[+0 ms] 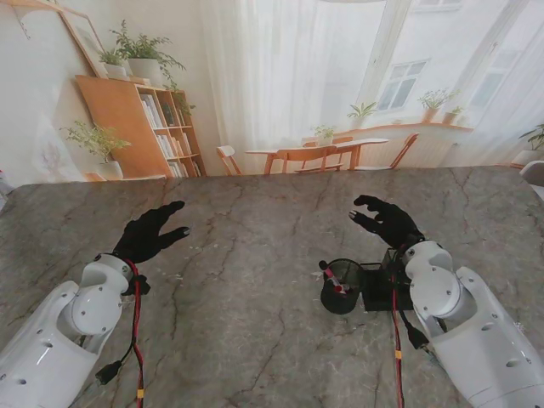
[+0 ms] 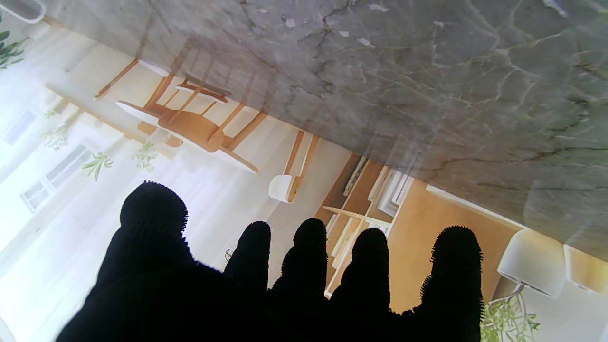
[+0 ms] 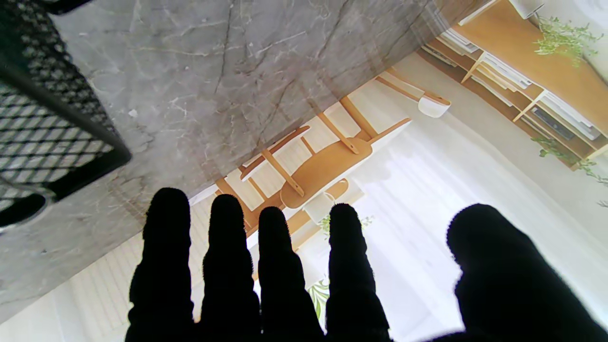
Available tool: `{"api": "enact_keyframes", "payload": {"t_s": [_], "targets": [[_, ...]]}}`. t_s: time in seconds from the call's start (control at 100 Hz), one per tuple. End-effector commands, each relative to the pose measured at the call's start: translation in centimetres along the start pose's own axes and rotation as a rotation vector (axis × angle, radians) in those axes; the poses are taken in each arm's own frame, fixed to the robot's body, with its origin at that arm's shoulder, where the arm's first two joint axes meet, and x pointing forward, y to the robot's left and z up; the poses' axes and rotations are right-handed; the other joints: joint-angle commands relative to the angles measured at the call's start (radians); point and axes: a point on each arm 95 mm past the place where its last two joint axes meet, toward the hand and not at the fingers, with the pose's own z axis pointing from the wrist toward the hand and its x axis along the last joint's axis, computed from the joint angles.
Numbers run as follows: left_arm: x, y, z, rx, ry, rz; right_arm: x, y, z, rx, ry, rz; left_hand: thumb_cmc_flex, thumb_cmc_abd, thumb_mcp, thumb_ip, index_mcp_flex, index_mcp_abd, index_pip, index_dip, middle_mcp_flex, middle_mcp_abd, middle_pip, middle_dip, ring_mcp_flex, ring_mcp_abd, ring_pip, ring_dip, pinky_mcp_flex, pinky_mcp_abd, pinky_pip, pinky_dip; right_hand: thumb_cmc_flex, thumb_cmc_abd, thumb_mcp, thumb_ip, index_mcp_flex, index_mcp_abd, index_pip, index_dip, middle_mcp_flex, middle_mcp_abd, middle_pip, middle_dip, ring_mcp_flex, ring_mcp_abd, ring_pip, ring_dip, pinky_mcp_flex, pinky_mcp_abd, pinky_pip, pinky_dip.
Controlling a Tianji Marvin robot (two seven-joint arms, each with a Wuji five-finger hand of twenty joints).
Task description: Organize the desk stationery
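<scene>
A black mesh pen cup (image 1: 343,286) stands on the marble table, right of centre, with a red-tipped pen (image 1: 333,278) leaning inside it. A black box-shaped organiser section (image 1: 384,285) adjoins it, partly hidden under my right wrist; its mesh wall (image 3: 42,123) fills a corner of the right wrist view. My right hand (image 1: 387,221), in a black glove, hovers just beyond the organiser, fingers apart, holding nothing. My left hand (image 1: 151,233) hovers over the left side of the table, fingers spread and empty. Both wrist views show gloved fingers (image 2: 308,256) (image 3: 280,266) with nothing between them.
The grey marble table (image 1: 255,255) reaches a far edge against a printed room backdrop (image 1: 280,85). Red and black cables (image 1: 136,340) run along both forearms.
</scene>
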Motion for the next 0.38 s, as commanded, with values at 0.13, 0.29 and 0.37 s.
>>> {"api": "enact_keyframes", "payload": {"t_s": [0.13,0.29,0.37], "targets": [[0.08,0.29,-0.44,0.003,0.009,-0.001,-0.03,-0.58,-0.24,0.015,0.003,-0.001,0.002,0.049,-0.003,-0.009,0.009,-0.01,0.004,0.001,0.011,-0.018,-0.006,0.01,0.016,-0.026,-0.01,-0.004,0.004,-0.029,-0.013,0.031,0.006,-0.01,0.008,-0.001,0.008,-0.026,0.009,-0.009,0.018,-0.017,0.009,0.02,0.003,-0.021,0.01,0.004,-0.001,-0.031,0.011,0.019],[-0.03,0.32,-0.44,0.009,0.017,0.003,-0.03,-0.78,-0.24,0.019,0.005,-0.001,0.004,0.048,-0.004,-0.009,0.01,-0.01,0.004,0.001,0.011,-0.019,-0.005,0.011,0.018,-0.025,-0.009,-0.003,0.007,-0.03,-0.012,0.035,0.008,-0.012,0.007,-0.001,0.011,-0.03,0.011,-0.01,0.019,-0.017,0.009,0.021,0.001,-0.02,0.012,0.003,-0.003,-0.032,0.01,0.017],[-0.09,0.34,-0.43,0.011,0.019,0.004,-0.02,-0.83,-0.22,0.02,0.006,-0.001,0.003,0.049,-0.004,-0.009,0.008,-0.01,0.004,0.001,0.01,-0.02,-0.005,0.011,0.017,-0.028,-0.009,-0.003,0.005,-0.03,-0.012,0.036,0.009,-0.012,0.007,-0.001,0.015,-0.03,0.013,-0.01,0.021,-0.017,0.01,0.021,0.0,-0.021,0.012,0.002,-0.005,-0.032,0.009,0.016]]}}
